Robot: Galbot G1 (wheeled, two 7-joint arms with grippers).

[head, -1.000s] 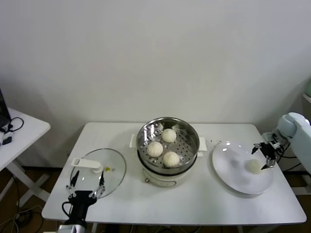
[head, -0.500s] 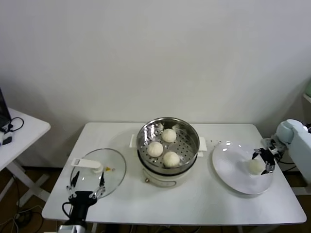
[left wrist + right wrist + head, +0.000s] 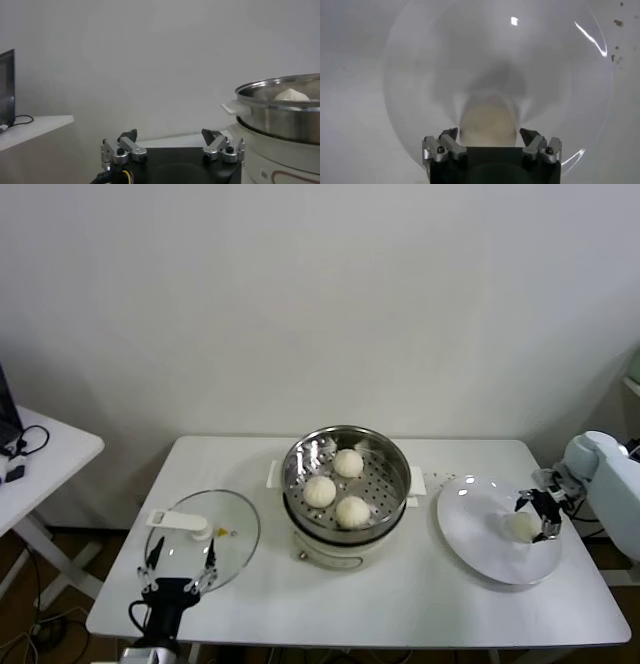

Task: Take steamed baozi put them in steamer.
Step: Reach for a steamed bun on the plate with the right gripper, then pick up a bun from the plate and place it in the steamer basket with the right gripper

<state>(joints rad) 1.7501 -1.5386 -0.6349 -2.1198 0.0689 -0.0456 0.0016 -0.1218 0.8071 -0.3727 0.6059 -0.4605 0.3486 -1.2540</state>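
One steamed baozi (image 3: 521, 527) lies on the white plate (image 3: 472, 524) at the table's right. My right gripper (image 3: 534, 517) is down over it, open, a finger on each side and a small gap to the dough. In the right wrist view the baozi (image 3: 487, 122) fills the space between the fingertips of the right gripper (image 3: 489, 133). Three baozi (image 3: 319, 491) sit in the steel steamer (image 3: 291, 476) at the table's middle. My left gripper (image 3: 180, 556) waits open at the front left, by the glass lid.
The glass lid (image 3: 225, 529) with its white handle lies flat left of the cream cooker base (image 3: 330, 550). A second white table (image 3: 45, 449) stands off to the left. In the left wrist view the steamer (image 3: 285, 102) rises beside the left gripper (image 3: 170, 135).
My right gripper has moved down over the baozi, now straddling it. The left arm and the steamer's baozi have not moved.
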